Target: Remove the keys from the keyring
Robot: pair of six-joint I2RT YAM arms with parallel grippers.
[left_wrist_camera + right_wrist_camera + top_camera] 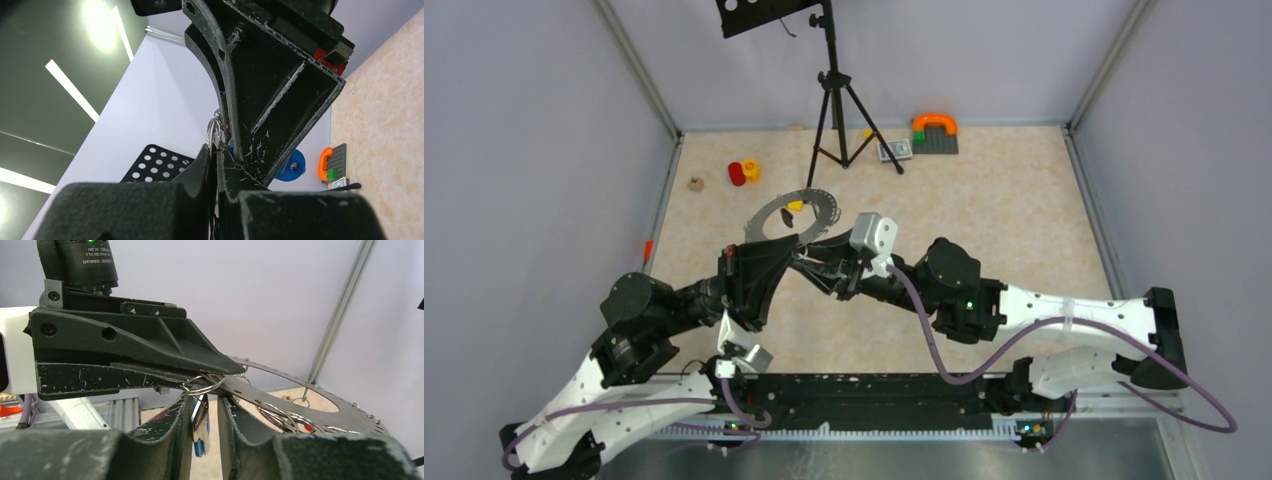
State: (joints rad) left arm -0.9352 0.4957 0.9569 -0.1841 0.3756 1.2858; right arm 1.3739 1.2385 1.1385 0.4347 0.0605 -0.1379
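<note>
Right pincer [204, 407] narrowly apart around a key [200, 424] (blue-tagged), left pincer [220, 377] tight on the keyring [357, 415].

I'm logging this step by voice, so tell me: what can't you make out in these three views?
Top view: the pinch on the keyring lies under the left gripper and right gripper; what hangs there is too small to count.
Left wrist view: the right gripper's body blocks nearly all of the keyring.
Right wrist view: its fingers cover the keyring's near rim and some wire rings.
</note>
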